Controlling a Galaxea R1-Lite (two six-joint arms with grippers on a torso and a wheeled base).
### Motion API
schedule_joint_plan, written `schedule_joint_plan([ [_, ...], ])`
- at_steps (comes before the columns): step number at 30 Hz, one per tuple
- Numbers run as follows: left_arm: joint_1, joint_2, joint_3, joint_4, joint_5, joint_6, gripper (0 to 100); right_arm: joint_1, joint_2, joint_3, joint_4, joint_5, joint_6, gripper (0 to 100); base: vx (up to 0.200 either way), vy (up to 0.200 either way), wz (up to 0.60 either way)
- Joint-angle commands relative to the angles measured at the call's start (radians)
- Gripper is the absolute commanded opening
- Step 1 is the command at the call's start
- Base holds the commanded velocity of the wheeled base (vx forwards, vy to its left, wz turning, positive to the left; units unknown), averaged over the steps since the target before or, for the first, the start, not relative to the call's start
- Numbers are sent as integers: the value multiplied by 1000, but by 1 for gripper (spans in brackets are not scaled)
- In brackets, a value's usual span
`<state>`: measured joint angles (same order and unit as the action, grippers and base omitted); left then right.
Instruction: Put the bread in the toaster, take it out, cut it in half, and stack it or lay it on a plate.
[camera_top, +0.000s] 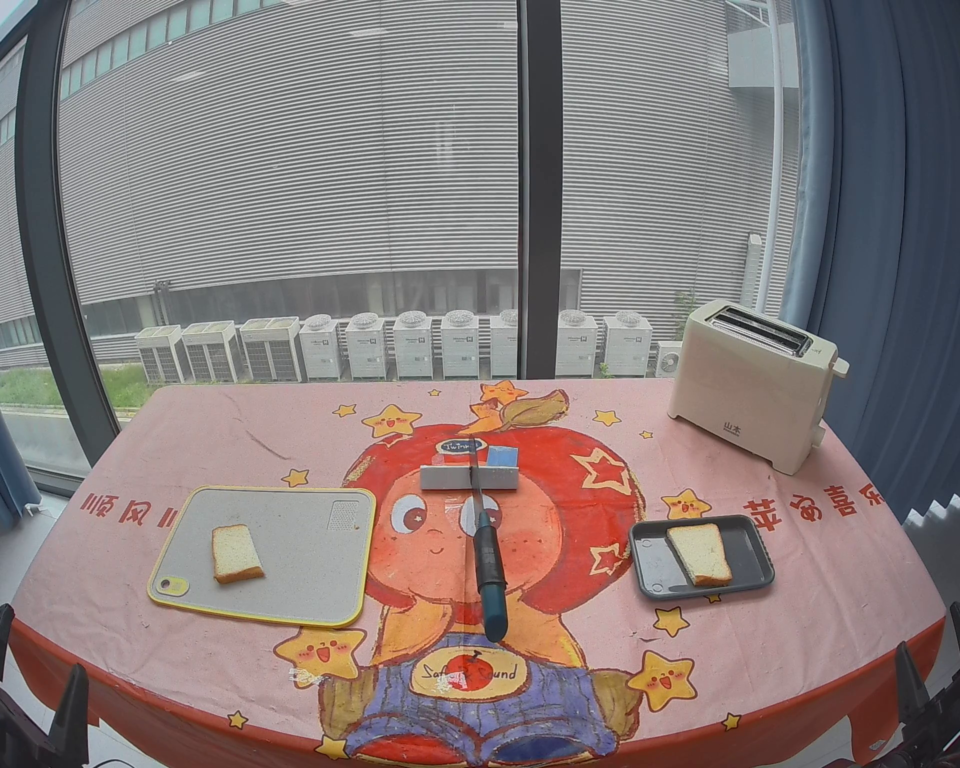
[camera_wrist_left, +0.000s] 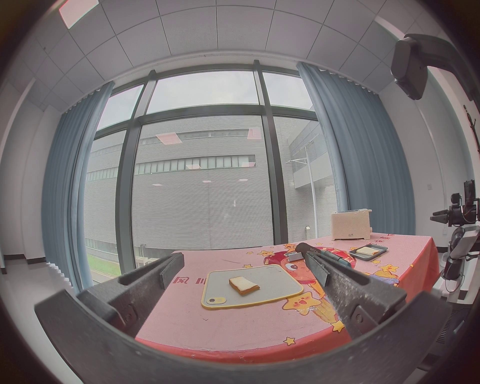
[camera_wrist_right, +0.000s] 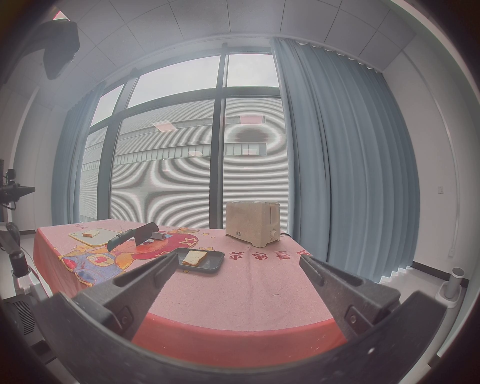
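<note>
Both grippers empty, left gripper (camera_wrist_left: 244, 259) jaws spread wide, right gripper (camera_wrist_right: 239, 259) jaws equally apart, each held short of the table (camera_wrist_left: 225, 325), facing it.

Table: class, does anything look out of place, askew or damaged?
Nothing stands out. One bread piece lies flat on the cutting board, a second piece on the tray; the knife leans on its holder; the toaster stands upright.

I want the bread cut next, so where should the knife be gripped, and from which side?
Grip the knife by its dark blue handle, coming down from above on the robot's side. The handle points toward the robot and lies free, while the blade rests across the small holder farther back. Set the jaws across the handle's narrow width.
</note>
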<state>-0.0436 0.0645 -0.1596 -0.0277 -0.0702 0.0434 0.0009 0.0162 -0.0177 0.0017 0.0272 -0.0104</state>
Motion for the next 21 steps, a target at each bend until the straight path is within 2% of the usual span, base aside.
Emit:
schedule_joint_plan([
  [1,-5,123,-26,-6,1,-2,100,1,-15,18,0,0,0,100,0,0,0],
  [5,-4,186,-52,-1,10,-4,100,1,-15,18,0,0,0,100,0,0,0],
  [9,-2,293,-83,-8,7,-23,100,1,-15,18,0,0,0,100,0,0,0],
  [12,-4,371,-112,-9,1,-69,100,1,-15,18,0,0,0,100,0,0,0],
  [13,-4,371,-112,-9,1,-69,100,1,-15,18,0,0,0,100,0,0,0],
  [14,-4,413,-140,-8,1,-105,100,1,-15,18,0,0,0,100,0,0,0],
  [15,-4,423,-146,-8,1,-111,100,1,-15,18,0,0,0,100,0,0,0],
  [21,-1,566,-212,-8,9,-191,100,1,-15,18,0,0,0,100,0,0,0],
])
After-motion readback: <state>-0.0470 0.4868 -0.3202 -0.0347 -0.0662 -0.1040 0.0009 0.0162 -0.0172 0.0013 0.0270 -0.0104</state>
